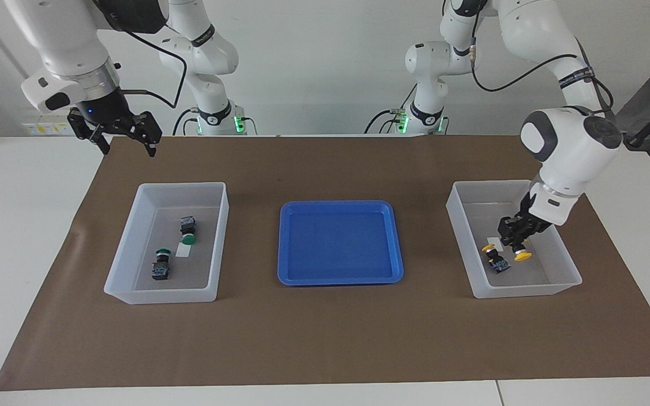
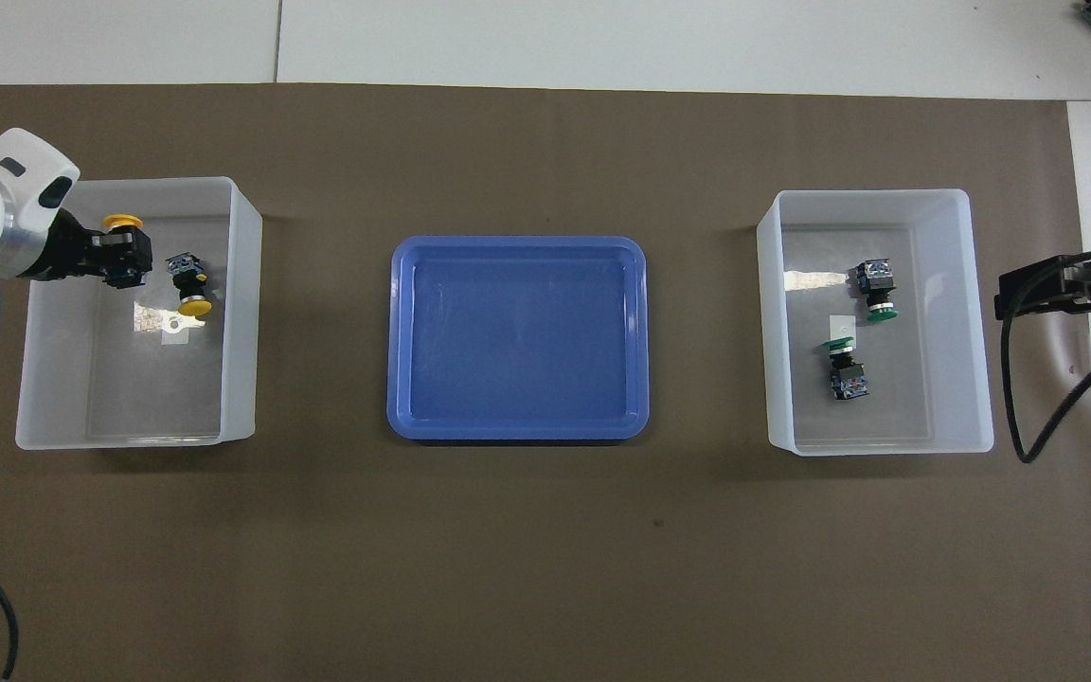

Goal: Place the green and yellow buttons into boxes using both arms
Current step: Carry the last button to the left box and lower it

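While the left hand (image 1: 515,243) reaches down into the box at the left arm's end of the worktop (image 1: 514,239), its fingers grip the black body of a yellow button (image 1: 521,254), cap pointing away from the robots. The second yellow button (image 1: 496,259) lies on the floor of the same box just beside the held one, near a small white label (image 2: 174,327). At the right arm's end, the other box (image 1: 170,242) holds both green buttons: one (image 1: 188,230) nearer the robots, one (image 1: 161,265) farther from them, with a white label (image 1: 182,251) between them. A shallow blue tray (image 1: 340,242) sits between the two boxes on the brown mat (image 1: 325,338). The right hand (image 1: 127,132) waits raised over the right arm's end of the mat, fingers spread and holding nothing.
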`<action>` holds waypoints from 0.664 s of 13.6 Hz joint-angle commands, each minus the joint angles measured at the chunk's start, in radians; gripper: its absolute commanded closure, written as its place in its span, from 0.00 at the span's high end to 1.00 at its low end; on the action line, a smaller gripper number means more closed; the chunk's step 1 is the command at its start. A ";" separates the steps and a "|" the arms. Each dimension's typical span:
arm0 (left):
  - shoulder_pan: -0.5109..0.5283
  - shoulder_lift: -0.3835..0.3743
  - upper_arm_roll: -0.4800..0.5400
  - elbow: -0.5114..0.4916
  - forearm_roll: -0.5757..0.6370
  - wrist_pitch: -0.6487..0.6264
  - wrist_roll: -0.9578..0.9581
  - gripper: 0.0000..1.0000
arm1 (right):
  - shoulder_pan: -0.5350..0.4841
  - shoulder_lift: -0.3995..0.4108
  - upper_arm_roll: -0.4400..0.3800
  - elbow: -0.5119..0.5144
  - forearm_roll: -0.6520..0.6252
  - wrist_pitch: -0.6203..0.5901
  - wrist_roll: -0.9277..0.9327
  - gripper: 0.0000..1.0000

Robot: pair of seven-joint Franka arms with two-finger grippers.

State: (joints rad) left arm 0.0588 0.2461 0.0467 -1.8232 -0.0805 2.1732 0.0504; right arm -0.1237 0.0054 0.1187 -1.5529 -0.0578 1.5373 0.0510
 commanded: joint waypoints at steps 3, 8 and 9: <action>0.044 -0.015 -0.007 -0.226 -0.005 0.256 0.052 0.00 | 0.136 -0.013 -0.145 0.031 0.039 -0.019 0.018 1.00; 0.055 0.010 -0.007 -0.274 -0.005 0.309 0.057 0.40 | 0.104 -0.033 -0.120 0.013 0.042 -0.026 0.015 1.00; 0.055 0.010 -0.008 -0.266 -0.005 0.304 0.056 0.68 | 0.107 -0.038 -0.120 0.004 0.042 -0.026 0.015 1.00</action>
State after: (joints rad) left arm 0.1033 0.2685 0.0423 -2.0837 -0.0805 2.4619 0.0935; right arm 0.0017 -0.0175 -0.0193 -1.5340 -0.0345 1.5223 0.0524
